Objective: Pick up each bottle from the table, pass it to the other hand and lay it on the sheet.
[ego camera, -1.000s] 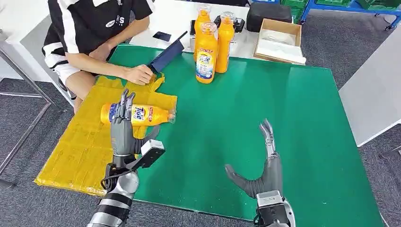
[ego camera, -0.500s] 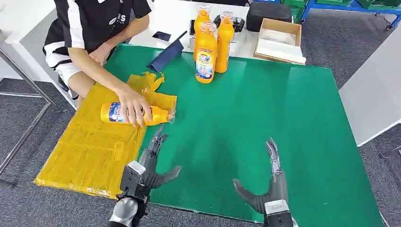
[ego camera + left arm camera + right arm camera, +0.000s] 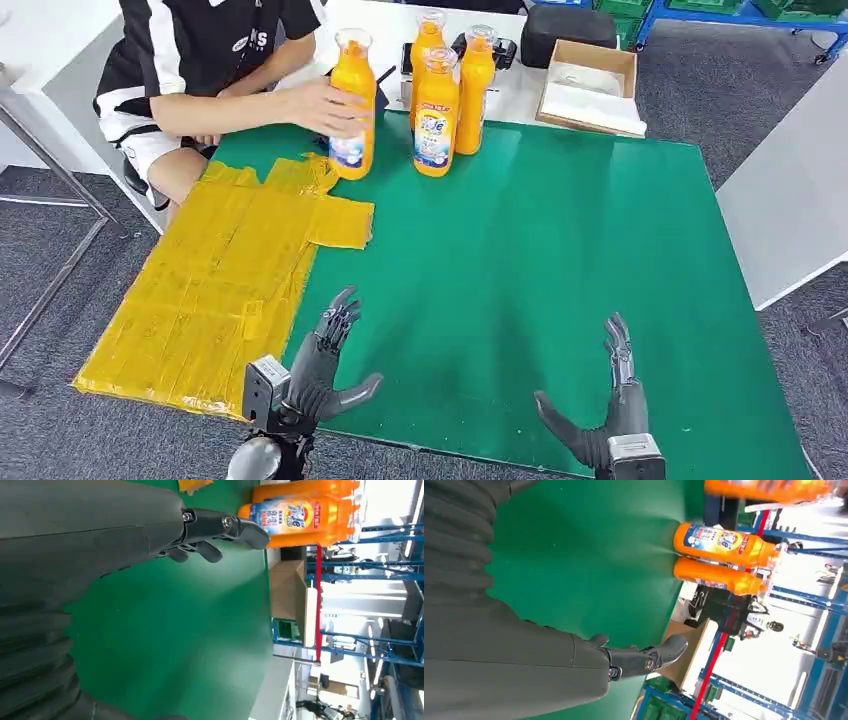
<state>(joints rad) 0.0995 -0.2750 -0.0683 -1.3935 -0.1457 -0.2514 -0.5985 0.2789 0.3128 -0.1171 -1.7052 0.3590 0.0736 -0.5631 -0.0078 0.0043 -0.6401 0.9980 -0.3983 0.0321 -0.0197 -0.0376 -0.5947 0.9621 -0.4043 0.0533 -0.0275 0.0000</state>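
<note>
Three orange bottles stand at the far edge of the green table (image 3: 560, 250): one (image 3: 436, 110) in front, two (image 3: 476, 88) behind it. A person's hand holds a fourth orange bottle (image 3: 352, 105) upright just beyond the yellow sheet (image 3: 220, 290), which lies bare on the left. My left hand (image 3: 320, 365) hovers open over the table's near edge beside the sheet, fingers spread. Over the near right edge my right hand (image 3: 610, 425) is also open and holds nothing. The standing bottles (image 3: 300, 515) appear in the left wrist view and again (image 3: 724, 542) in the right wrist view.
A person in a black and white shirt (image 3: 200, 50) sits at the far left corner. A cardboard box (image 3: 590, 85), a black case (image 3: 570, 30) and a phone (image 3: 342, 76) lie on the white table behind. A white table edge (image 3: 790, 200) stands to the right.
The person lifted the lying bottle off the sheet and stood it upright at the far edge. Both my hands drew back toward the near edge; my left hand let go of the bottle earlier.
</note>
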